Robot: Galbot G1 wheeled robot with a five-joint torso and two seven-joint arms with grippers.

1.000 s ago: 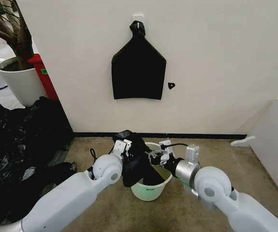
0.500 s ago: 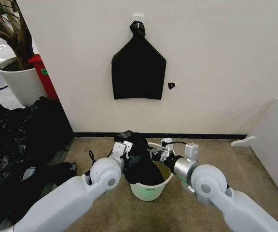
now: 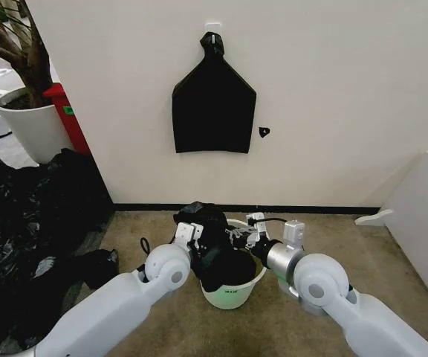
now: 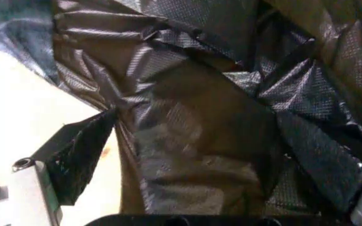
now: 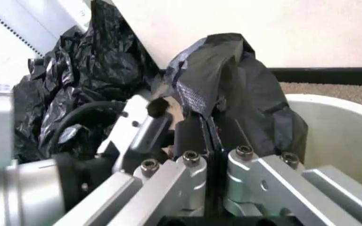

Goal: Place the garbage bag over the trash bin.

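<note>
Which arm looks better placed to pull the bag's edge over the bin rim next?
Probably right: the right gripper is shut on the garbage bag directly over the trash bin. The left gripper is open at the bag's other side, nearer the rim's outer edge.

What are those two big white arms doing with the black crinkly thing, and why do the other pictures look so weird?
The white arms belong to a robot on wheels. The big picture comes from a camera on its head, looking down at the carpet. The two strange close-ups come from little cameras on its wrists.

On the floor stands a round white trash bin. Both arms reach over it, one holding a black garbage bag that hangs down into the bin. The left gripper is open by the bag on one side. The right gripper pinches it from the other, with its fingers shut on the plastic.

Around it sit a plant pot, a heap of black plastic, and a black bundle hung on the wall.
</note>
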